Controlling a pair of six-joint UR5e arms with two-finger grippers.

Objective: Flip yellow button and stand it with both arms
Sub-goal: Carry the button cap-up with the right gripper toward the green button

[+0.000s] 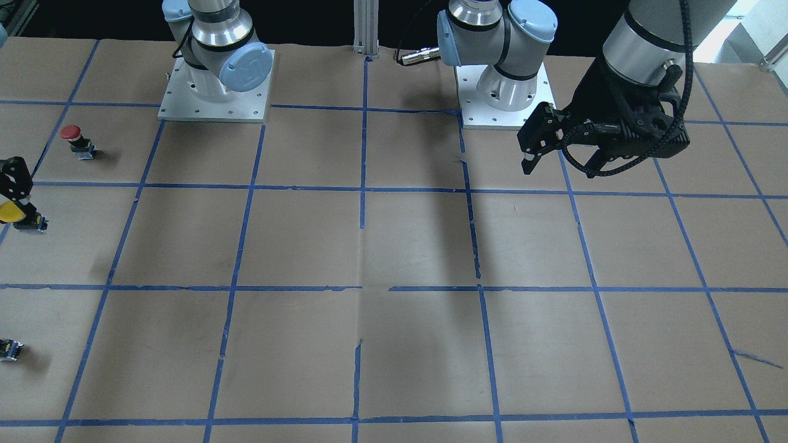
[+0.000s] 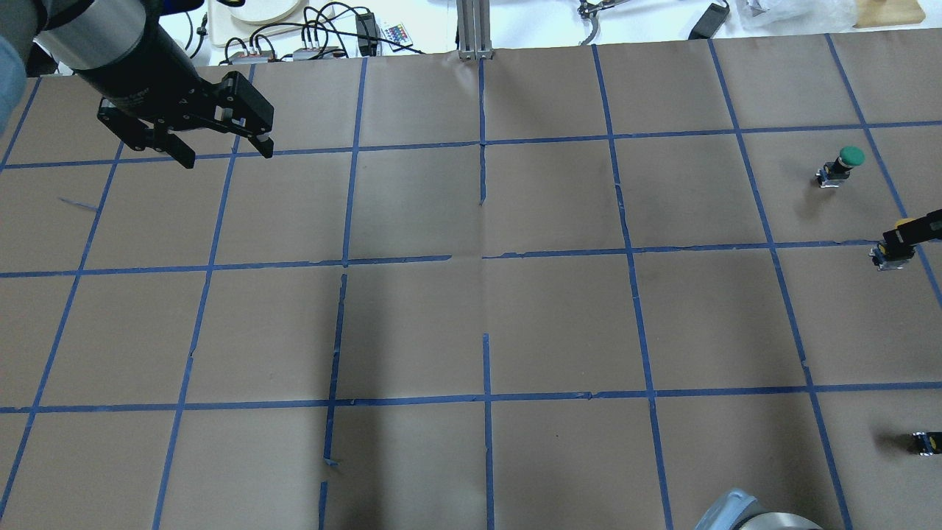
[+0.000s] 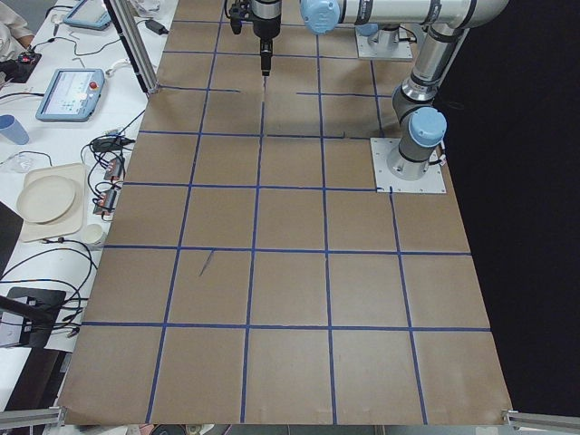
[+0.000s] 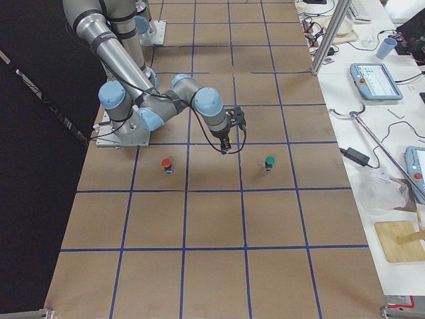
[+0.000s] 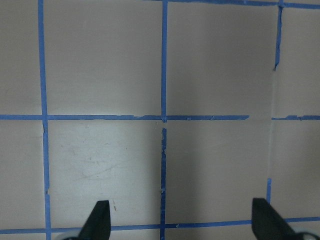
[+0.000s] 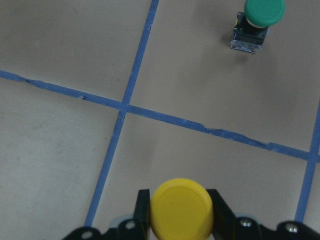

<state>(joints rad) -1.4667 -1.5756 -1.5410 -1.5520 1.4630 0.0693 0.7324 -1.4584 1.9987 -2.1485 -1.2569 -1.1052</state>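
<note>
The yellow button point(image 6: 181, 208) sits with its round cap between the fingers point(image 6: 143, 210) of my right gripper point(image 1: 13, 184), which is shut on it. In the front view the yellow button point(image 1: 15, 213) is at the far left edge, its grey body held well above the paper. In the overhead view its body point(image 2: 887, 257) and a sliver of its cap show at the right gripper point(image 2: 912, 232). My left gripper point(image 2: 224, 151) is open and empty, high over the far left of the table. The left wrist view shows it point(image 5: 181, 220) spread wide over bare paper.
A green button point(image 2: 843, 163) stands beyond the yellow one and also shows in the right wrist view point(image 6: 257, 22). A red button point(image 1: 74, 140) stands nearer the robot. Brown paper with a blue tape grid point(image 1: 363, 184) covers the table.
</note>
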